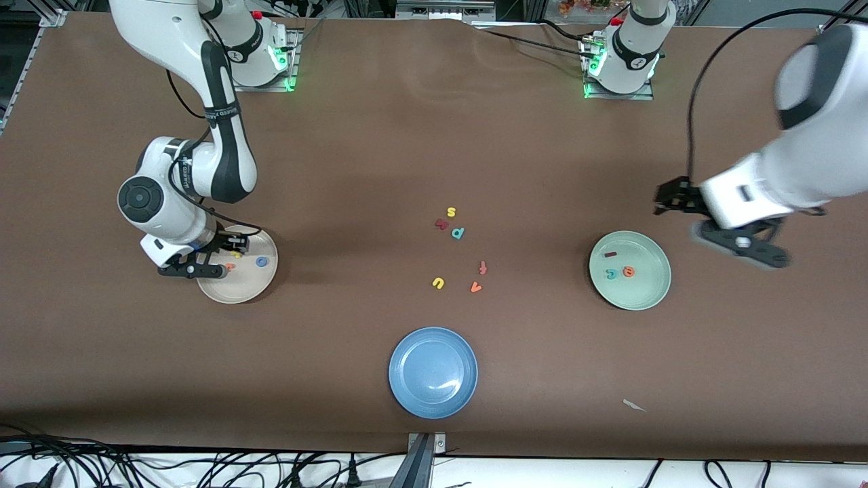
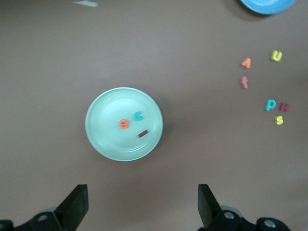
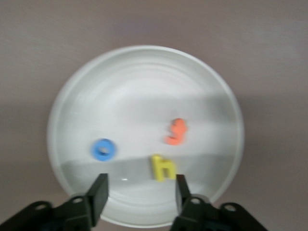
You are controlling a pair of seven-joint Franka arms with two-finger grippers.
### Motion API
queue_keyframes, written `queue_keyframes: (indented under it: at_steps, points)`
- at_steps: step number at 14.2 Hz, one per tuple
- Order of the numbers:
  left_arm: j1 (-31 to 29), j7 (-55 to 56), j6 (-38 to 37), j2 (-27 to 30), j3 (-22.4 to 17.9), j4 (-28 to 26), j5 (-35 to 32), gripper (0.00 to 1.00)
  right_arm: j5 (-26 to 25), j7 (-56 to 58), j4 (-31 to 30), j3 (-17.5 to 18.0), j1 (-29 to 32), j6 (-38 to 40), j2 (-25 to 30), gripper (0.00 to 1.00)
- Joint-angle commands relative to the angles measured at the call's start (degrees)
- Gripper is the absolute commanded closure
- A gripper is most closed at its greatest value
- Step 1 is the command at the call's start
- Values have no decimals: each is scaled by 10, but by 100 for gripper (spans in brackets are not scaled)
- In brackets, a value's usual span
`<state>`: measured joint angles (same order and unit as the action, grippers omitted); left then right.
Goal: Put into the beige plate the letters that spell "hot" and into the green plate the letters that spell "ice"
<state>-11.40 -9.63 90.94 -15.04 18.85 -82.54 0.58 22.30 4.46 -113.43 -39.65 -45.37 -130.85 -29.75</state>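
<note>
Hovering low over the beige plate (image 1: 237, 288) at the right arm's end of the counter (image 1: 380, 149): the right claw (image 1: 215, 260), fingers (image 3: 98, 191) spread apart and pinching nothing. Lying loose inside that plate: yellow h (image 3: 161, 168), blue o (image 3: 104, 149) and orange t (image 3: 176, 132), all three apart from one another, the h just under the parted fingers. Hanging above bare counter beside the green plate (image 1: 647, 291), toward the left arm's end: the left claw (image 1: 742, 242), fingers (image 2: 74, 204) spread wide and empty. Resting in the green plate: dark red i (image 1: 610, 255), teal c (image 1: 611, 274) and orange e (image 1: 628, 272), the c and e close together, the i a little apart and farther from the front camera. Scattered mid-counter between the two plates: yellow s (image 1: 451, 212), dark red curved letter (image 1: 441, 223), teal p (image 1: 458, 233), orange-red f (image 1: 483, 268), orange-red v (image 1: 476, 287) and yellow u (image 1: 438, 282). Sitting nearer the front camera than those loose letters: blue plate (image 1: 407, 400), nothing in it.
</note>
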Motion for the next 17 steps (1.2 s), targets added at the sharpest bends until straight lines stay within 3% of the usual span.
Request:
queue_keyframes:
  at_steps: [1, 5, 8, 14, 16, 17]
  points:
    - [70, 7, -1, 35, -72, -17, 11, 0, 25, -76, 79, 7, -11, 81, -10, 0]
    - [130, 74, 1, 83, -126, -25, -35, 0, 18, -140, 140, 15, -17, 150, -11, 0]
    - [144, 75, 10, 140, -153, -84, -28, 0, 20, -146, 174, 15, -17, 198, -10, 0]
    - [129, 76, 16, 158, -157, -102, 5, 0, 17, -187, 247, 10, -10, 306, -9, 0]
    - [129, 73, 16, 157, -158, -101, 0, 0, -15, -184, 248, 30, 20, 315, 21, 0]
    - [129, 77, 15, 157, -158, -103, 0, 0, -43, -185, 246, 60, 39, 315, 36, 0]
